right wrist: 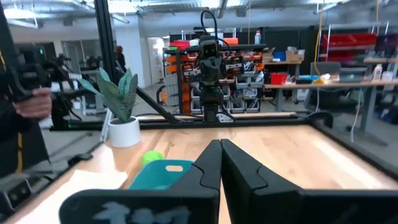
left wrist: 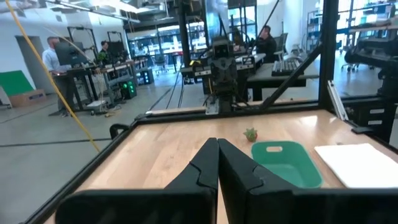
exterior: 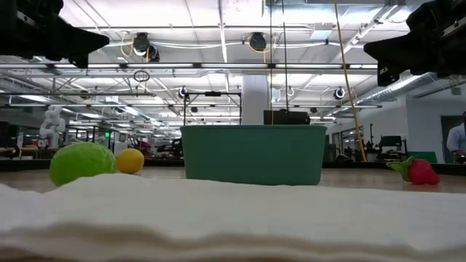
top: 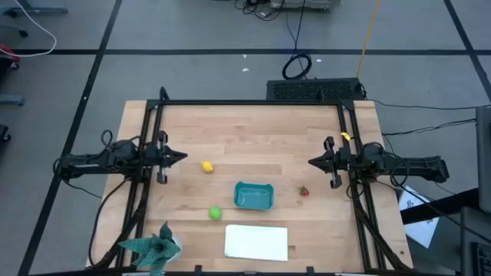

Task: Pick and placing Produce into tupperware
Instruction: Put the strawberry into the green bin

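Pale wooden table (top: pixel 253 130): an empty teal-blue plastic tub (top: pixel 253 195) sits central, with yellow lemon (top: pixel 207 166) at ten o'clock, round green fruit (top: pixel 215 213) at eight, and tiny red fruit (top: pixel 304 192) at three. Left gripper (top: pixel 181 156) and right gripper (top: pixel 313 162), fingers pressed together, wait at the edges.

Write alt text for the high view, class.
An empty teal tupperware tub sits on a wooden table, ringed by a lemon, green fruit and strawberry. Left gripper and right gripper wait shut at either side.
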